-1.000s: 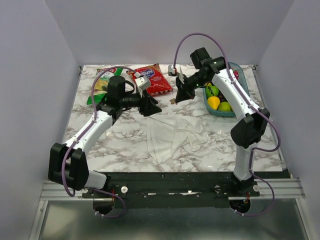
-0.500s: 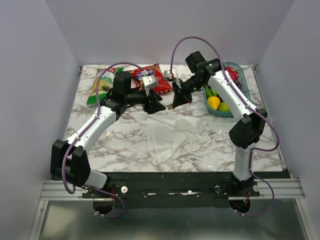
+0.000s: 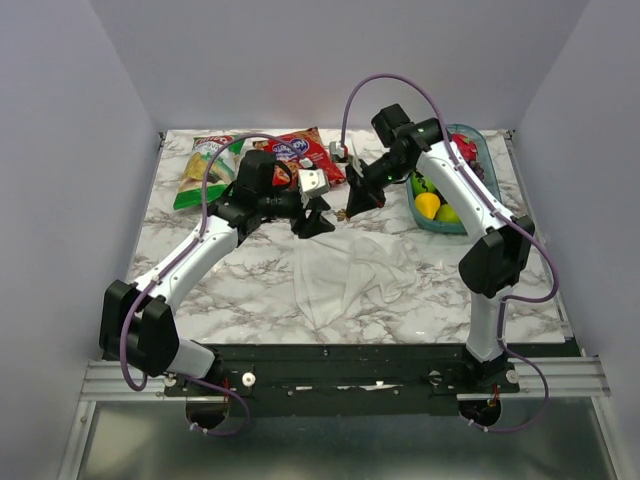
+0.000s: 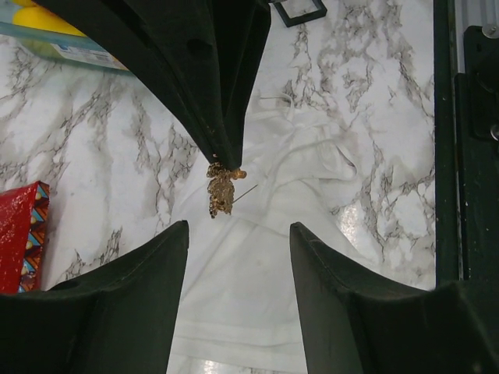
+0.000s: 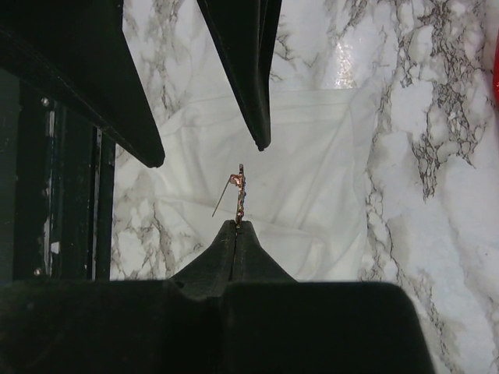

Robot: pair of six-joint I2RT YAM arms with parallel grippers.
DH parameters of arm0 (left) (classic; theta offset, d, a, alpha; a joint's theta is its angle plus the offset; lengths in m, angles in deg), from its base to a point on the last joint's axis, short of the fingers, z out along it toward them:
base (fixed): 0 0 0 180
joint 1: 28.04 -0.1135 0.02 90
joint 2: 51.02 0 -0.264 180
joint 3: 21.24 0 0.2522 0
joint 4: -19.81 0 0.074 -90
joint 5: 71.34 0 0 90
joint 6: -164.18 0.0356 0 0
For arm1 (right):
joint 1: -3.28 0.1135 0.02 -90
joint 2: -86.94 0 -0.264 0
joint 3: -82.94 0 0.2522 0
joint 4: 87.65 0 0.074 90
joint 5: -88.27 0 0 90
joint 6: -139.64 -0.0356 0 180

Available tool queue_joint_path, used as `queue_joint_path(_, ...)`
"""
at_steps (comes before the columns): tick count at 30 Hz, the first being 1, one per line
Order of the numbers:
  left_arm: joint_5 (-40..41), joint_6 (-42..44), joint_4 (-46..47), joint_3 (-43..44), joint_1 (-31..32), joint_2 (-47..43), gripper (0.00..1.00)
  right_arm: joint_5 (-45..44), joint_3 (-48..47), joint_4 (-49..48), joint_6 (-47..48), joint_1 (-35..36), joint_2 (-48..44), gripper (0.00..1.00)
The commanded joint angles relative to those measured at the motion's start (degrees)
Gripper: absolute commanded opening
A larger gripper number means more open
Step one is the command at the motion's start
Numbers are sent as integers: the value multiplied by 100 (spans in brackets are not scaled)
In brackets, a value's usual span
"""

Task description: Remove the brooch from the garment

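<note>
Spreading across the whole scene, the marble table (image 3: pixel 200 290) carries a crumpled white garment (image 3: pixel 350 270) at its middle. The left arm (image 3: pixel 190 265) and right arm (image 3: pixel 470 190) both reach in toward the far edge of that cloth. At the far right stands a teal tray (image 3: pixel 470 145) with a yellow fruit (image 3: pixel 428 205) and a green fruit (image 3: pixel 450 213) in it. A red snack bag (image 3: pixel 300 150) and a green snack bag (image 3: pixel 200 170) lie at the far left. A small black square frame (image 4: pixel 300 9) shows at the edge of the left wrist view. The left gripper (image 4: pixel 238 234) hangs over the garment with its jaws spread wide and nothing between them, and it points at the right gripper (image 5: pixel 236 227) just opposite. The right gripper's jaws are pressed together, pinching the brooch (image 4: pixel 221 187) at their very tip. The brooch is a tiny golden-brown ornament, and a thin pin wire sticks out from its side. It is up in the air near the garment's far edge. Both wrist views show it against the white fabric, between the two grippers, and it does not appear to touch the cloth.
</note>
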Motion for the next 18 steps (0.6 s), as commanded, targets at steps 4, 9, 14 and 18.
queue_joint_path(4, 216, -71, 535, -192, 79, -145, 62, 190, 71, 1096, -79, 55, -272, 1)
queue_joint_path(9, 225, -212, 703, -113, 236, -13, 59, 146, 72, 1096, -88, 90, -290, 1)
queue_joint_path(14, 243, -186, 695, -34, 298, 101, 53, 102, 71, 1096, -97, 108, -307, 1)
queue_joint_path(18, 181, -10, 510, 71, 325, 198, 48, 84, 80, 1096, -105, 117, -316, 1)
